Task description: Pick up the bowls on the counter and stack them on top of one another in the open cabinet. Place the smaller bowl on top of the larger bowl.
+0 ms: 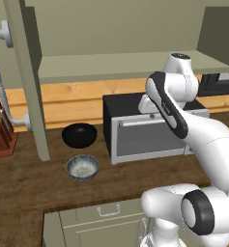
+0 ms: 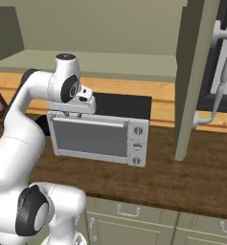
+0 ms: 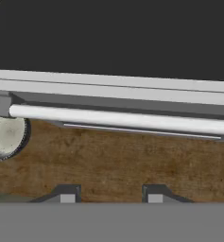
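Observation:
The larger bowl [image 1: 79, 135], glossy black, sits on the counter [image 1: 34, 188] left of a toaster oven. In front of it lies the smaller bowl [image 1: 82, 167], grey with a pale speckled inside; it also shows at the left edge of the hand view as the smaller bowl [image 3: 7, 134]. The two bowls stand apart. My gripper [image 3: 111, 197] hangs over the oven's front edge, pointing down, to the right of both bowls. Its fingertips [image 3: 68, 196] are apart with only bare counter between them. The open cabinet's shelf [image 1: 111, 65] runs above and behind.
A toaster oven [image 1: 150, 132] with a black top and pale bar handle [image 3: 123, 118] stands directly under my hand. The cabinet's door panel [image 1: 31, 82] juts out over the counter's left side. A knife block [image 1: 0, 132] stands at far left.

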You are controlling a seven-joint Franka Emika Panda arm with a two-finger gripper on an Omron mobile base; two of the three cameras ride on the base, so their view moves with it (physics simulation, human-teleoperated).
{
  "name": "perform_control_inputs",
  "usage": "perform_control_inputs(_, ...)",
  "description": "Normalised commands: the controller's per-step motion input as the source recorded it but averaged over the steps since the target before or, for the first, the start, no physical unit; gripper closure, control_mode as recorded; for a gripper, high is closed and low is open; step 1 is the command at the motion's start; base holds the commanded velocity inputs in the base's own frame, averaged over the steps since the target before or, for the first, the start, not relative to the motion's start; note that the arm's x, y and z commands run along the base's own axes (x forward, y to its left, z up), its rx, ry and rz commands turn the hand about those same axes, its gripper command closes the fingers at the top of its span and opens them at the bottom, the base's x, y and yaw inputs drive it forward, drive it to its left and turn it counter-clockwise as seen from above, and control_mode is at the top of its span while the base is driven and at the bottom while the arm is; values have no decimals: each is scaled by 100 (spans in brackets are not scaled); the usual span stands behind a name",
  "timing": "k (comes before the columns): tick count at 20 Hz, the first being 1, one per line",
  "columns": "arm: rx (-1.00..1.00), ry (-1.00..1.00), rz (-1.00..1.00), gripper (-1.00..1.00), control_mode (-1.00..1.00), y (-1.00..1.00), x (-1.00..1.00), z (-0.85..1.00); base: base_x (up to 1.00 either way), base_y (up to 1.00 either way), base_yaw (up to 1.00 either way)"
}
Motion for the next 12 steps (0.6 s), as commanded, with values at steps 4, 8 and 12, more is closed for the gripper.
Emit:
perform_control_inputs(4, 0, 0, 0, -100, -100, 6, -13, 0, 0, 0, 0)
perform_control_inputs(8, 5, 0, 0, -100, -100, 25, -36, -1, 0, 0, 0)
perform_control_inputs(12, 5, 0, 0, -100, -100, 27, -49, -9, 0, 0, 0)
